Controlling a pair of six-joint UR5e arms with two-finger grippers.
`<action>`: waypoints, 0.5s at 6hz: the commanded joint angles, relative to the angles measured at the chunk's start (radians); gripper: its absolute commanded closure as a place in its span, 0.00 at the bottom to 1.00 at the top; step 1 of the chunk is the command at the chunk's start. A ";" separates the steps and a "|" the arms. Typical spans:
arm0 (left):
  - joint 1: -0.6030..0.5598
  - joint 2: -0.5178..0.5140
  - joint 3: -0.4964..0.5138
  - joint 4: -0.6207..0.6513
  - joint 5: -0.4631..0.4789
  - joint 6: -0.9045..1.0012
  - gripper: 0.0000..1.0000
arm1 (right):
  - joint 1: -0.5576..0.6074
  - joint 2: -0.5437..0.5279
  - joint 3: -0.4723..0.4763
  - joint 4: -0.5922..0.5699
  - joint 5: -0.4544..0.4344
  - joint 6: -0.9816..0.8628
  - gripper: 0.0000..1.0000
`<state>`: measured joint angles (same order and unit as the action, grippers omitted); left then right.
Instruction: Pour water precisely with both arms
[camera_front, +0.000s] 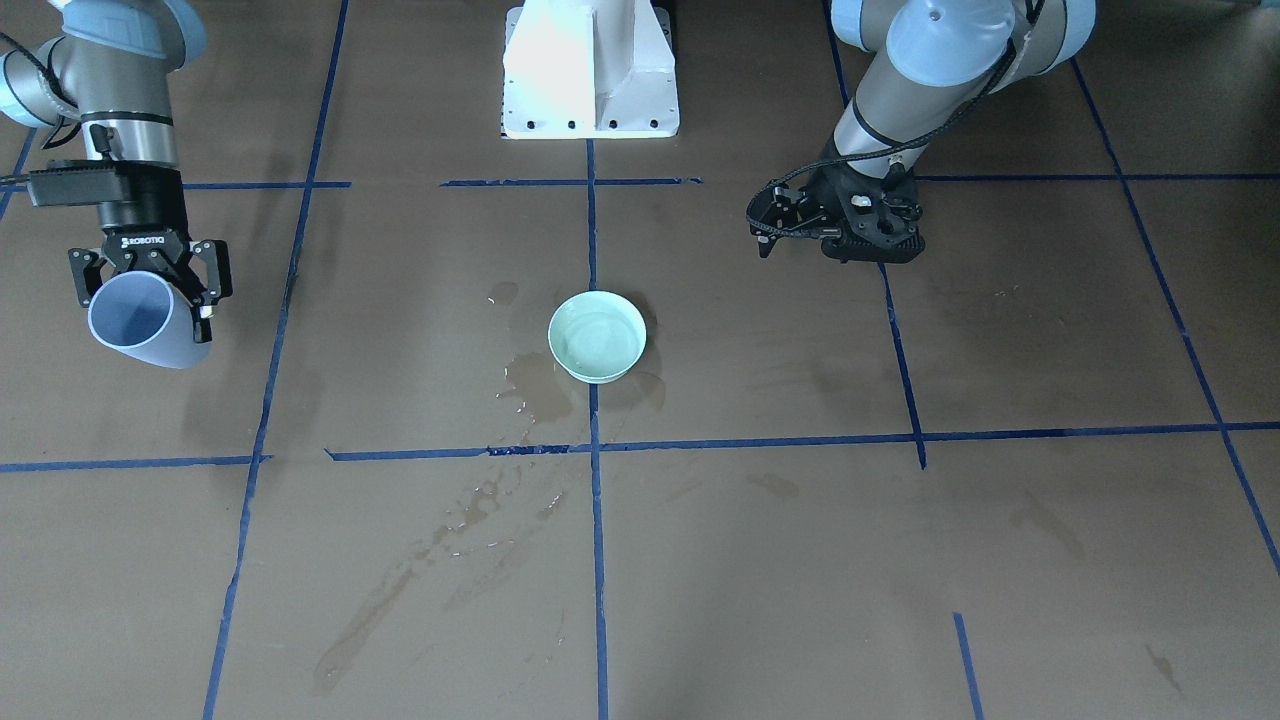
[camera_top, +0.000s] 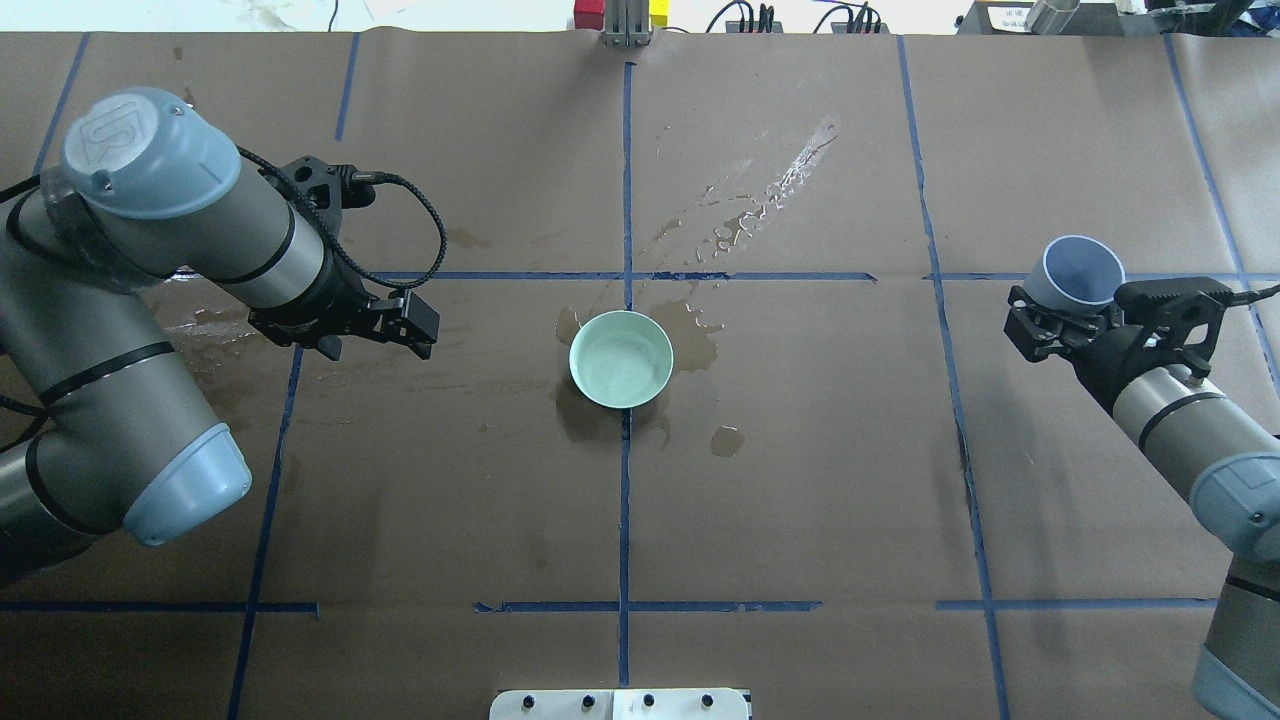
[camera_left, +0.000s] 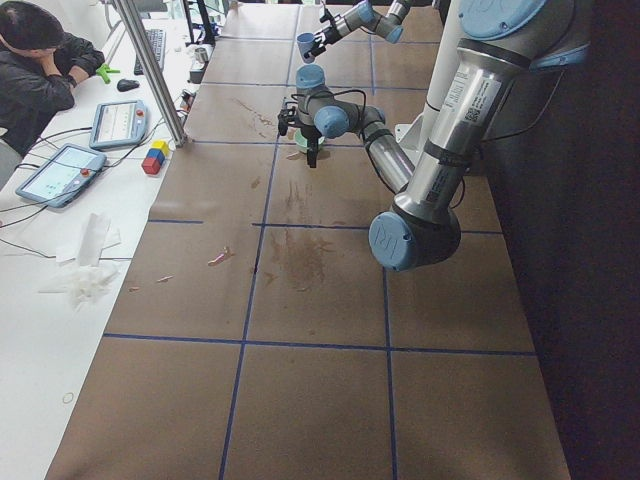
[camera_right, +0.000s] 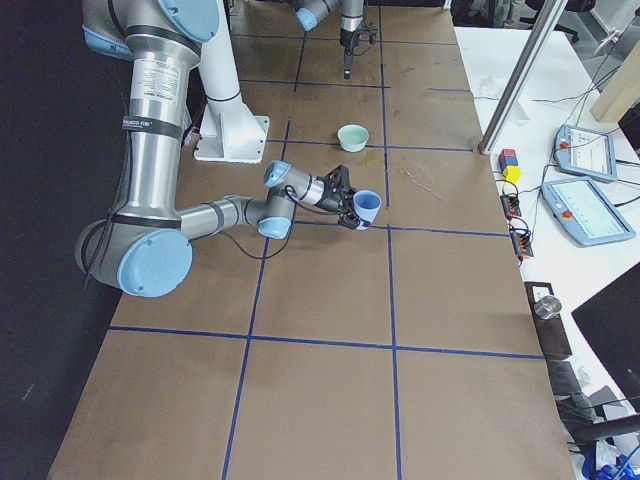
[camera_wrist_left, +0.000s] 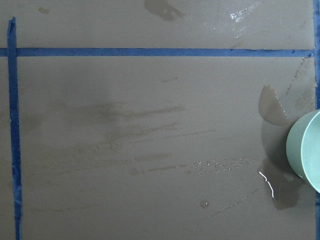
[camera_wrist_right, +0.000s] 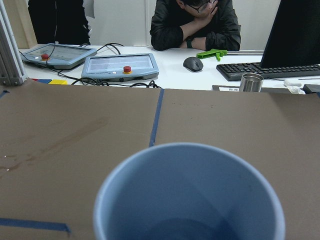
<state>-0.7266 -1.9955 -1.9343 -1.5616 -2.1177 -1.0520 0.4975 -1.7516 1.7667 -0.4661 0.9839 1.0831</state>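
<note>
Faint sheen of water (camera_front: 598, 335) in the green bowl (camera_front: 600, 374) at mid-table; any inside the blue cup (camera_front: 135, 325), hard to tell. Clamped tilted in the right claw (camera_front: 146, 298), well right of the bowl. Left claw (camera_top: 418, 332) bare, spread wide. Risks spilling short on the way: mouth tipped. Brown paper (camera_top: 800, 480) blotched wet, blue tape (camera_top: 625, 500) grid; desks (camera_wrist_right: 165, 75), seated person (camera_wrist_right: 195, 22) beyond.

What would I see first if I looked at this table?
The blue cup, tilted in the right gripper, off to one side. Then the mint-green bowl in the middle of the brown table, with dark wet blotches around it.
</note>
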 joint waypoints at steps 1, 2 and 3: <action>0.001 0.000 0.001 0.000 -0.001 0.000 0.00 | 0.001 -0.015 -0.168 0.182 -0.013 0.000 1.00; 0.001 0.000 0.001 0.000 -0.001 0.000 0.00 | 0.000 -0.047 -0.177 0.185 -0.046 0.000 1.00; 0.001 -0.002 0.001 0.000 0.001 -0.002 0.00 | -0.002 -0.051 -0.200 0.188 -0.086 0.003 1.00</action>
<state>-0.7256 -1.9963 -1.9329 -1.5616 -2.1179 -1.0528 0.4968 -1.7920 1.5902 -0.2872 0.9331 1.0840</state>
